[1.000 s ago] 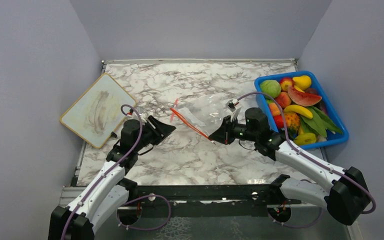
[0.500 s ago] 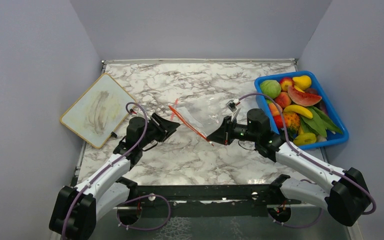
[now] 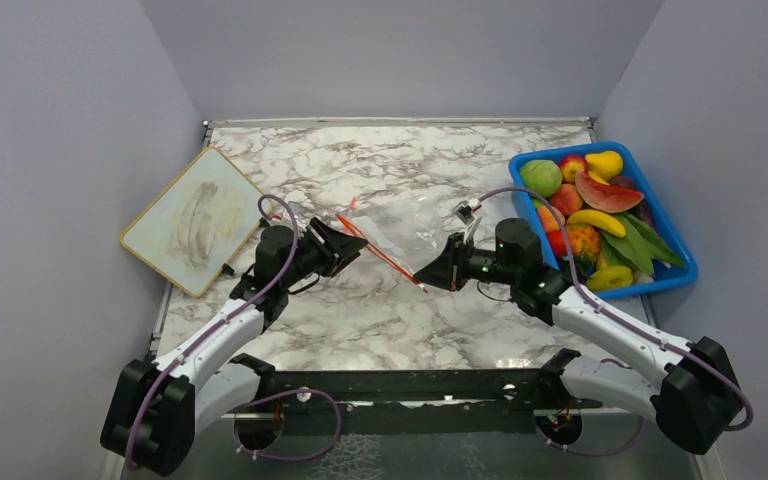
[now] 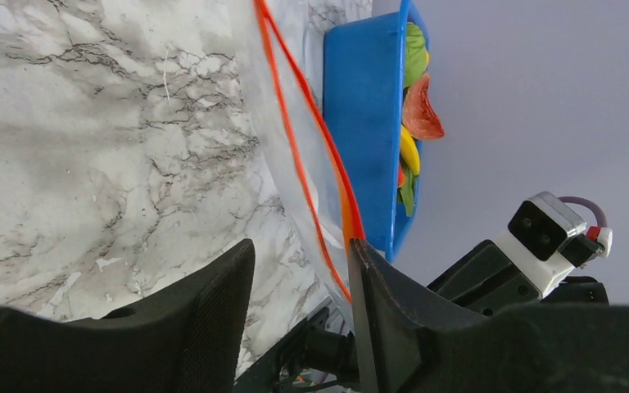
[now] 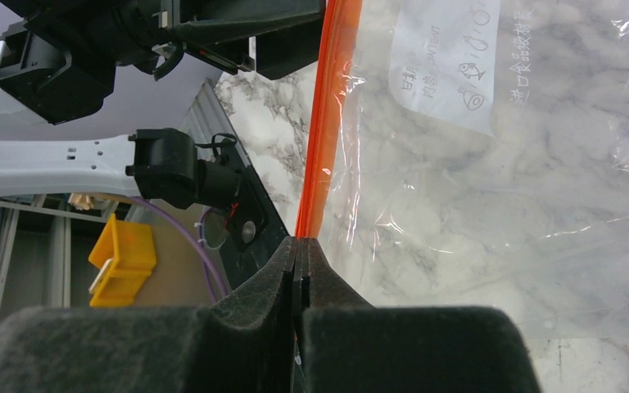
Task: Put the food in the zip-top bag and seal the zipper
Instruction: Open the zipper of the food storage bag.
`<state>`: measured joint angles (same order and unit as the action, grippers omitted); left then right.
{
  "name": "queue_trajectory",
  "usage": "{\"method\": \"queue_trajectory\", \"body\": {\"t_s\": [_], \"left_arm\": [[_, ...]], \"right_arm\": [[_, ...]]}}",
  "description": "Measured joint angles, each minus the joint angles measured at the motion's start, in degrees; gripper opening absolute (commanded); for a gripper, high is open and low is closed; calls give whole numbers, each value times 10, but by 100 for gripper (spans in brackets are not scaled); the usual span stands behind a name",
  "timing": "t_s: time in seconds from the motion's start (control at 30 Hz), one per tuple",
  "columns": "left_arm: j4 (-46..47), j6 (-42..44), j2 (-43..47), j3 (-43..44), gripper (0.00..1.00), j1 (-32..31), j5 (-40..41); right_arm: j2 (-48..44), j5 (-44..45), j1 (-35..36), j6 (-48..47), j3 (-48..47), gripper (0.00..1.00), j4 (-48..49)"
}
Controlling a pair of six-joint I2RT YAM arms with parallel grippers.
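The clear zip-top bag (image 3: 415, 222) lies mid-table, its red-orange zipper (image 3: 380, 247) running diagonally. My right gripper (image 3: 420, 274) is shut on the zipper's near end; in the right wrist view the strip (image 5: 328, 123) runs up from the closed jaws (image 5: 301, 246) and the bag (image 5: 500, 164) lies to its right. My left gripper (image 3: 352, 245) is open at the zipper's far end. In the left wrist view one orange strip (image 4: 295, 155) runs between the fingers (image 4: 301, 255) and the other touches the right finger. The food, including a green round one (image 3: 541, 177) and a watermelon slice (image 3: 605, 192), sits in the blue bin.
The blue bin (image 3: 682, 274) stands at the right edge and also shows in the left wrist view (image 4: 368, 123). A tilted whiteboard (image 3: 195, 220) lies at the left. A short pink stick (image 3: 350, 206) lies by the bag's far corner. Walls enclose the table.
My left arm has moved right, bringing its open gripper up to the zipper's far end. My right gripper has stayed shut on the zipper, barely shifting.
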<state>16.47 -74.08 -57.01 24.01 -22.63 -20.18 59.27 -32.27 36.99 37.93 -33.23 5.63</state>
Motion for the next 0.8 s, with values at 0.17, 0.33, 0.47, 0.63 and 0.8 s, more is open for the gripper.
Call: {"method": "queue_trajectory", "body": {"t_s": [0.17, 0.33, 0.47, 0.63, 0.8], "left_arm": [[2, -3, -6, 0, 41, 0, 0], [2, -6, -15, 0, 45, 0, 1], [2, -6, -16, 0, 46, 0, 3], [7, -6, -38, 0, 46, 0, 4], [12, 0, -80, 12, 43, -1, 4]], "right_arm": [[-12, -1, 0, 3, 1, 1, 0], [-14, -5, 0, 4, 3, 1, 1], [-14, -15, 0, 5, 9, 1, 5], [-14, -24, 0, 6, 16, 1, 10], [-14, -32, 0, 6, 24, 1, 18]]}}
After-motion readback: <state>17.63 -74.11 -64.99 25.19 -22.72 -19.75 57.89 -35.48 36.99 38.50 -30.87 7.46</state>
